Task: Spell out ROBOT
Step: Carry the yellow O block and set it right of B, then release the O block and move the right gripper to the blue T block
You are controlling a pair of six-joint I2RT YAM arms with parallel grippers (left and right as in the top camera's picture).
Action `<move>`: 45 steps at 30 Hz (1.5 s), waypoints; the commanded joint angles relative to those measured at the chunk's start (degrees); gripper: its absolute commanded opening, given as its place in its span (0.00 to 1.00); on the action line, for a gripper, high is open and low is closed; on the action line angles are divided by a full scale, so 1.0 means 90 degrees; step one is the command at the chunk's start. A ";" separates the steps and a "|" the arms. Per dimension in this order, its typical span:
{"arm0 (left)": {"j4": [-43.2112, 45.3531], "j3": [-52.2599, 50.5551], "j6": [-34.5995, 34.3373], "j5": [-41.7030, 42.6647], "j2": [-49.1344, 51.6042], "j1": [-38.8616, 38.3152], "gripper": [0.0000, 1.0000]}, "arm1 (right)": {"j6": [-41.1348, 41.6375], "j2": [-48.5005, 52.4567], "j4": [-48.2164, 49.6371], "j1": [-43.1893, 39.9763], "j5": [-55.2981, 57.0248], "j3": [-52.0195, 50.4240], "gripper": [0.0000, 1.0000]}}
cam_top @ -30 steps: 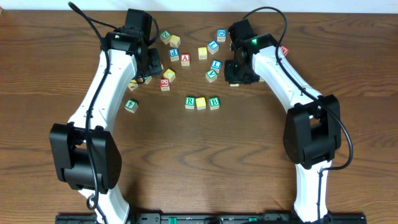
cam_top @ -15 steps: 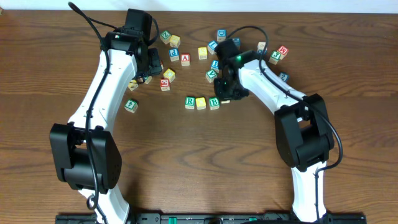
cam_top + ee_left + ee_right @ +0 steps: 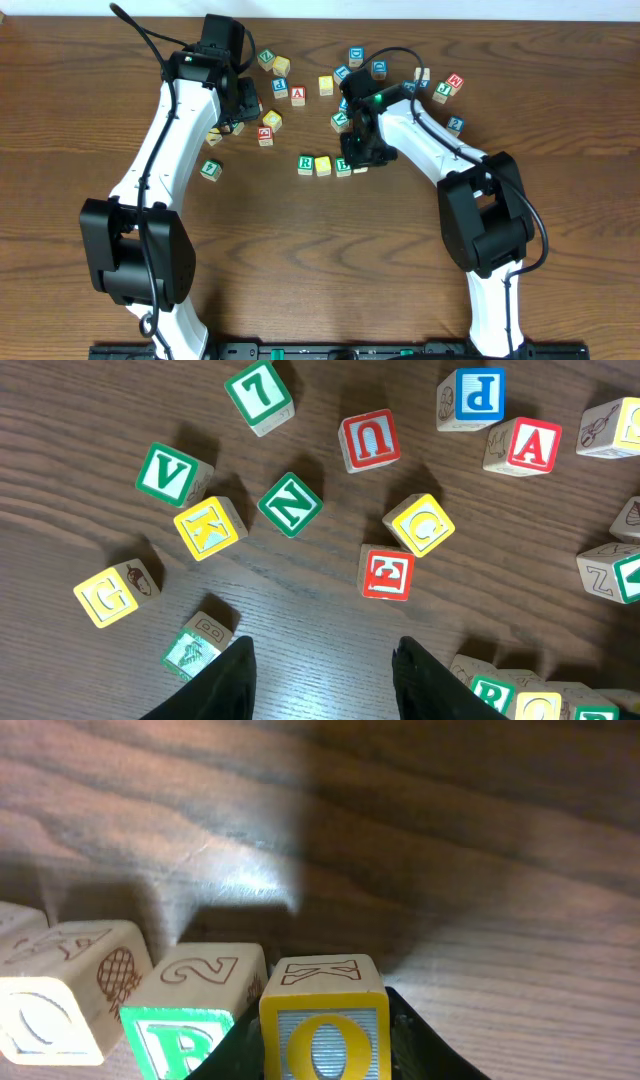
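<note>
From overhead, the R cube [image 3: 306, 163], first O cube [image 3: 323, 166] and B cube [image 3: 343, 166] sit in a row about mid-surface, parallel to the near edge. The right hand [image 3: 356, 158] is down at the row's end that faces the right edge. The left hand [image 3: 241, 106] is well apart, among loose cubes nearer the far left corner. The T cube cannot be picked out from this height. In the left wrist view that hand's fingers [image 3: 228, 682] stand apart over bare wood with nothing between them, and the red A cube [image 3: 530, 443] lies off to one side. In the right wrist view the right hand is opening around the second O cube [image 3: 325, 1020]. This cube is just beside the B cube, with one finger seemingly wedged between the two, and whether it already rests on the wood cannot be told. The step looks to be setting down the fourth letter. It will likely go best if the cube is seated flat and square to the row before the fingers part fully. The hand should then lift straight up, so the inner finger does not drag the B cube out of line.
</note>
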 commanded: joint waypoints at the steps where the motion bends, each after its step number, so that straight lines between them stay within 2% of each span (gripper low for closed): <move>1: -0.0012 0.0032 0.0058 0.0032 -0.0114 0.0010 0.44 | -0.0063 -0.0027 -0.0053 0.0063 0.0005 -0.0036 0.31; 5: -0.0012 0.0032 0.0056 0.0032 -0.0114 0.0010 0.44 | -0.0063 -0.0027 -0.0051 0.0068 0.0005 -0.0036 0.46; 8: -0.0015 0.0032 0.0058 0.0032 -0.0114 0.0010 0.44 | -0.0061 -0.0027 -0.0036 0.0068 0.0005 -0.0032 0.50; 16: -0.0015 0.0032 0.0058 0.0032 -0.0114 0.0010 0.44 | -0.0039 -0.0117 -0.0172 0.0068 -0.0041 0.0175 0.49; 35: -0.0010 0.0034 0.0061 0.0032 -0.0143 0.0012 0.44 | -0.0044 -0.1207 -0.0367 -0.0151 -0.0039 0.0471 0.54; 45: 0.0010 0.0034 0.0223 0.0032 -0.0775 0.0012 0.44 | -0.0073 -0.1411 -0.0384 -0.0306 -0.0044 0.0962 0.57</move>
